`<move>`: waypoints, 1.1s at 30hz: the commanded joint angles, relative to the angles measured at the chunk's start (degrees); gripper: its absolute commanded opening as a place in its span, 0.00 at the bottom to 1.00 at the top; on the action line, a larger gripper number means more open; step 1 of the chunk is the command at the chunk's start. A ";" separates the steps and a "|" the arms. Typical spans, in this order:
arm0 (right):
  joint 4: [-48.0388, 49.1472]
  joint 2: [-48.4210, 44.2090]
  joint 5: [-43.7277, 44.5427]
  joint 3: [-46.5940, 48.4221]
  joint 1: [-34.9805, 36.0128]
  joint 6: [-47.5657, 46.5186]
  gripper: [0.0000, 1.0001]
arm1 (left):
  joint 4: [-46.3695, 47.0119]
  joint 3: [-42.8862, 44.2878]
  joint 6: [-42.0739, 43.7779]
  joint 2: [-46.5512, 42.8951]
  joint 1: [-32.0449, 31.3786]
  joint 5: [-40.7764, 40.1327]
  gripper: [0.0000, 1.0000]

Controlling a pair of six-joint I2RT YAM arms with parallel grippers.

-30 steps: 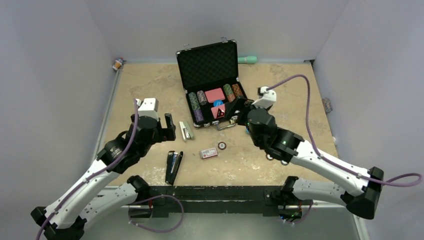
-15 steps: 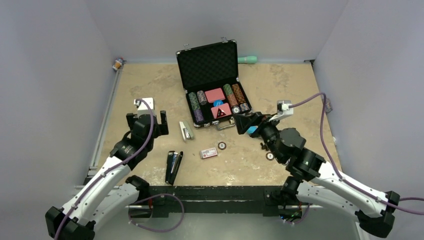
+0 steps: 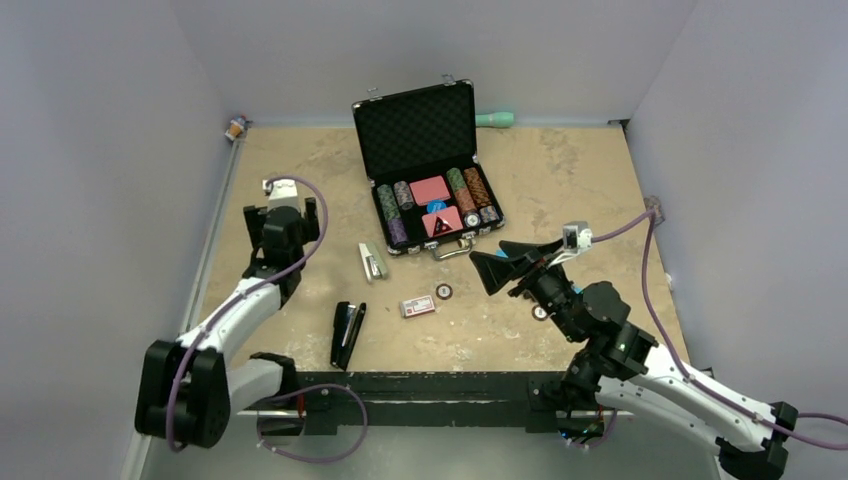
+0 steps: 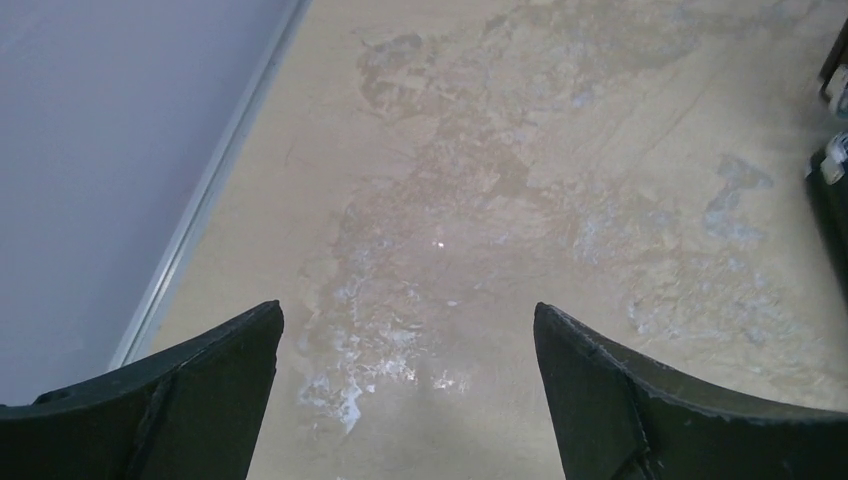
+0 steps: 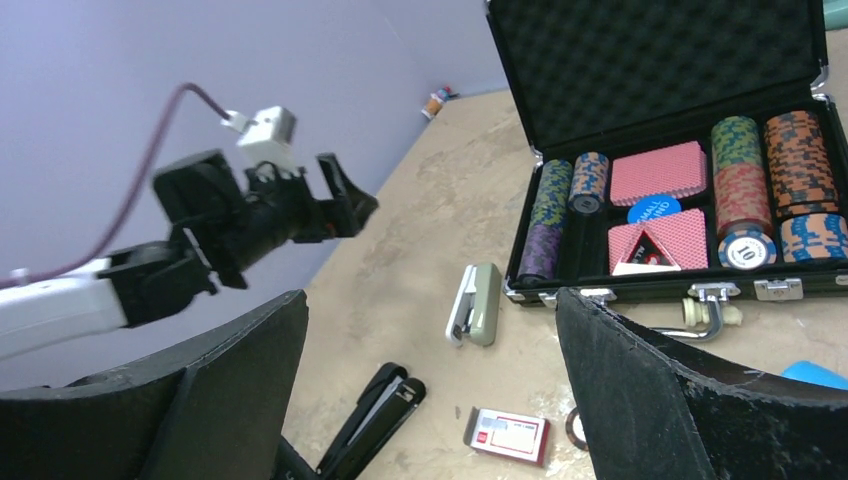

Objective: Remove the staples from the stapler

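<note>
Both arms are up off the table (image 3: 580,170) right now. The left gripper (image 3: 281,222) hovers near the left wall with its jaws spread wide and nothing between them; its wrist camera sees mostly mottled tan surface past the two dark fingers (image 4: 180,400). On the other side, the right gripper (image 3: 503,261) hangs in the air just off the front right corner of the open poker chip case (image 3: 425,170), its jaws parted just as wide and nothing in them. There are two staplers down there, and neither is being touched. The grey stapler (image 3: 372,261) lies just beside the case's front left corner. The black stapler (image 3: 347,335) lies closer to the near edge, left of centre (from the right wrist its two halves look parted in a narrow V). A small red-and-white box (image 3: 417,306) sits between the black stapler and a lone chip (image 3: 442,292). Loose staples are too small to make out.
</note>
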 commanded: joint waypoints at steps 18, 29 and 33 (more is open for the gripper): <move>0.47 -4.10 -1.55 -2.66 0.04 4.48 0.99 | 56.30 -17.57 4.14 18.08 6.06 13.44 1.00; -1.77 -1.88 -1.53 -0.88 -0.01 6.47 0.99 | 46.45 -14.08 3.93 16.11 6.04 15.82 1.00; -2.21 -1.92 -1.90 -0.12 -0.01 7.21 0.99 | 46.79 -14.19 3.90 16.21 6.04 15.74 1.00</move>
